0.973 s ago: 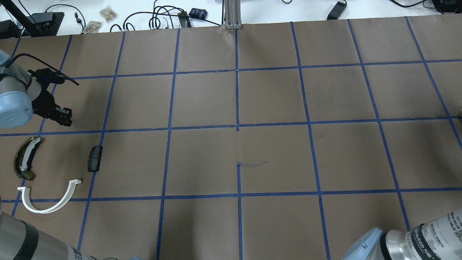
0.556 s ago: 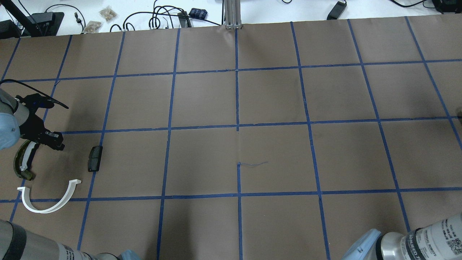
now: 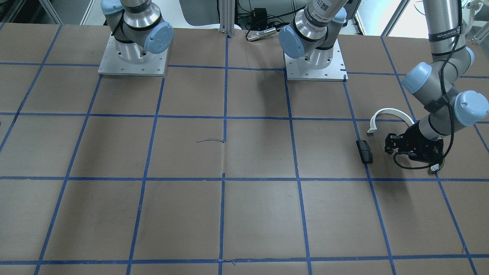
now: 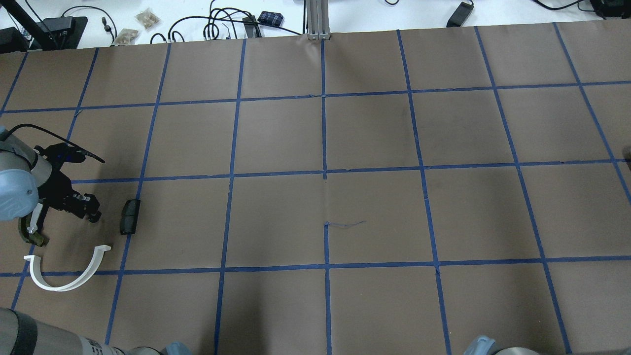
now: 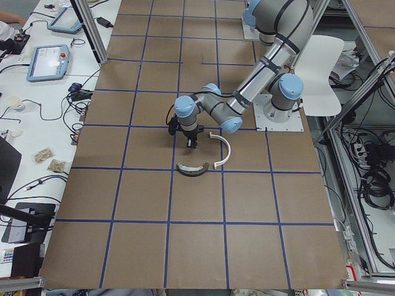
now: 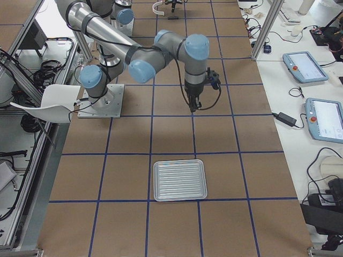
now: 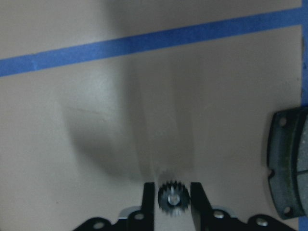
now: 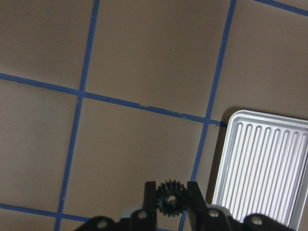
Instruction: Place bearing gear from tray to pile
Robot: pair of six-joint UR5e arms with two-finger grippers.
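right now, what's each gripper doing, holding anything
left gripper: letting go of a small dark gear.
right gripper: shut on a black gear of its own.

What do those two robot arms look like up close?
The left arm and right arm are silver tubes with pale-blue capped joints. A black cable trails along the left one. The left claw and right claw are black, two-fingered.

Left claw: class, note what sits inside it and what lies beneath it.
Inside the left claw: a small black gear. Beneath: brown table paper. The arm covers most of the green curved piece.
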